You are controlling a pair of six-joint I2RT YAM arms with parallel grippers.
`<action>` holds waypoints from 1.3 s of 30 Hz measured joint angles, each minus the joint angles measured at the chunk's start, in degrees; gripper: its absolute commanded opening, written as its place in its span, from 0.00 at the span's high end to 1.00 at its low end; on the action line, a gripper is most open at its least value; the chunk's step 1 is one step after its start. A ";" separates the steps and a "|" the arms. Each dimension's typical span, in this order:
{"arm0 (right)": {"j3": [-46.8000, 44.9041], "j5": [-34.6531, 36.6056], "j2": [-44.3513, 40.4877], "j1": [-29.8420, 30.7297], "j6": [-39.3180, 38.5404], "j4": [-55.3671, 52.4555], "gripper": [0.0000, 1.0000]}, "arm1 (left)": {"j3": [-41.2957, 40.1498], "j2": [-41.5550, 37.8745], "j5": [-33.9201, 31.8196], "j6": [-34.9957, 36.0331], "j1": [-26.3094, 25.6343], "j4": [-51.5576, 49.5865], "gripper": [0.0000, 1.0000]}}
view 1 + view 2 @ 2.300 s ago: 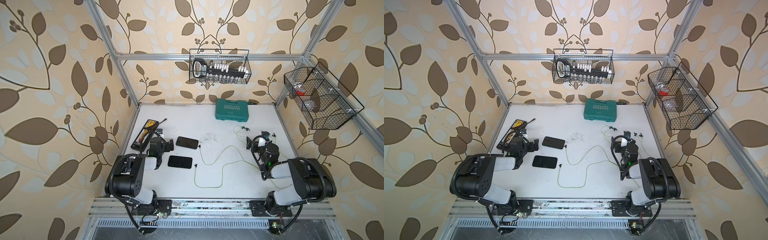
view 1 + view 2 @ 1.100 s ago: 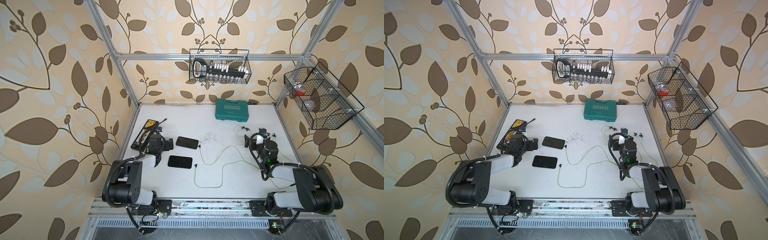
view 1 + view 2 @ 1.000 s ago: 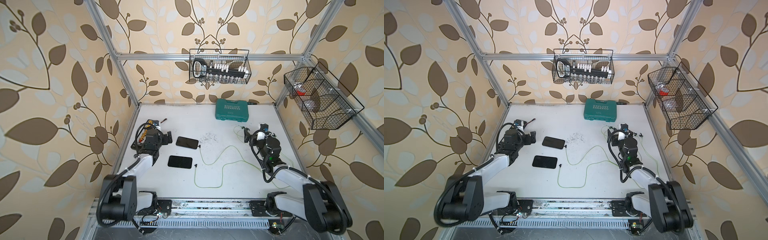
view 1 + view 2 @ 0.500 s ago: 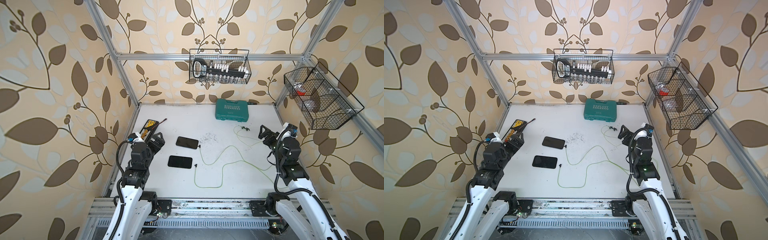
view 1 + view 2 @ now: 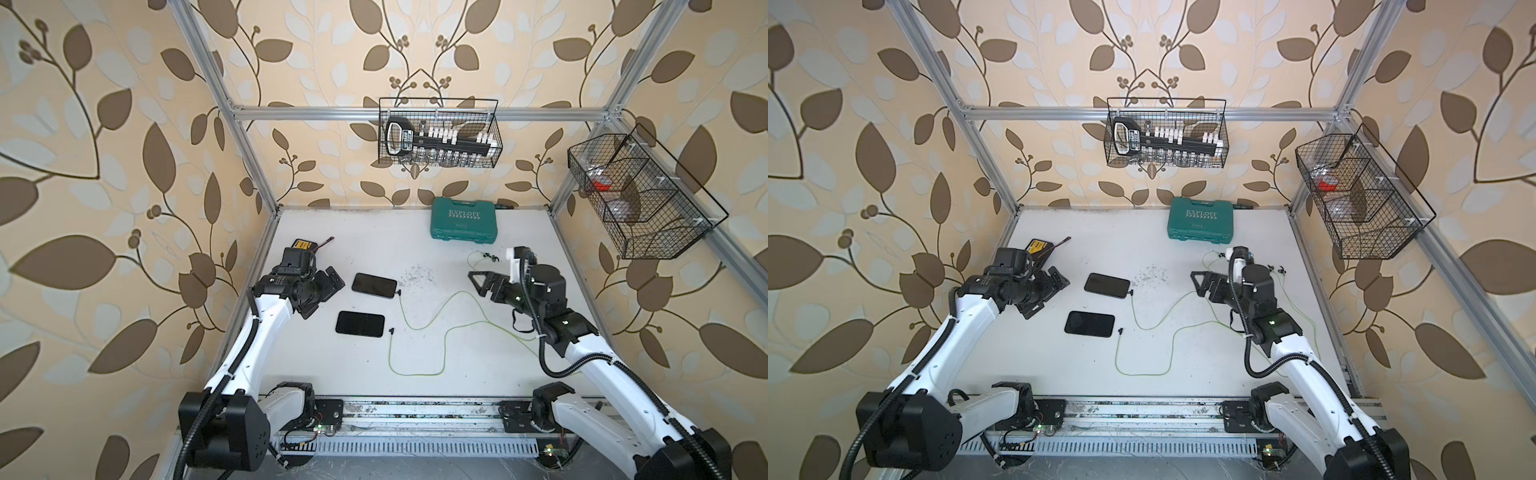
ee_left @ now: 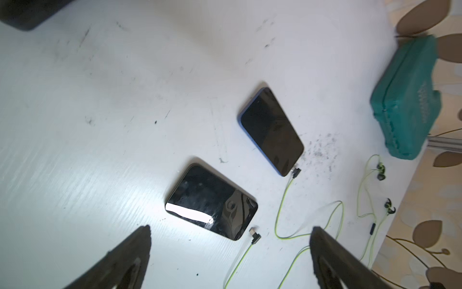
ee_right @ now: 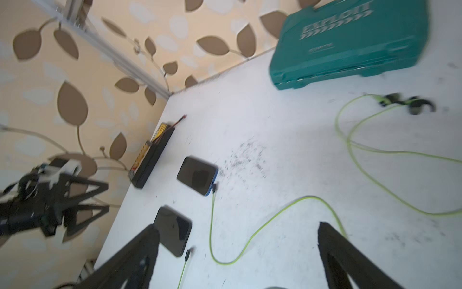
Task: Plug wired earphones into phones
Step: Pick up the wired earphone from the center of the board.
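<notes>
Left gripper [image 5: 322, 296] jaws spread wide and empty, hovering at the left, right gripper [image 5: 478, 284] jaws parted too, nothing held, hovering at the right, far phone [image 5: 374, 285] with angled plug [image 5: 399, 292] touching its right end, near phone [image 5: 360, 324] with second plug [image 5: 390, 331] lying just beside it, yellow-green cables [image 5: 415, 374] trailing right to earbuds [image 5: 492, 259].

Robot lab cell, aluminium frame [image 5: 415, 113], wallpapered walls [image 5: 104, 166]

You'll read one word only: "EXPLOIT", white caps on the lid of the teal tool case [image 5: 464, 224], also seen from the right wrist cam. Small print under it and the black case [image 5: 300, 245] yellow label are illegible
</notes>
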 measured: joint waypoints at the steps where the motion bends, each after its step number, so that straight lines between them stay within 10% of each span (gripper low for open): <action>1: 0.90 1.44 1.29 3.80 0.09 0.13 0.10 | 0.33 1.09 0.46 0.42 0.00 -0.90 0.01; 11: 8.37 9.29 25.49 23.63 2.75 5.81 0.34 | 1.36 4.96 4.46 2.01 0.02 -4.22 0.01; 39: 17.44 6.80 53.86 20.15 9.88 18.67 0.67 | -1.27 -4.11 2.56 1.55 0.37 -1.68 0.02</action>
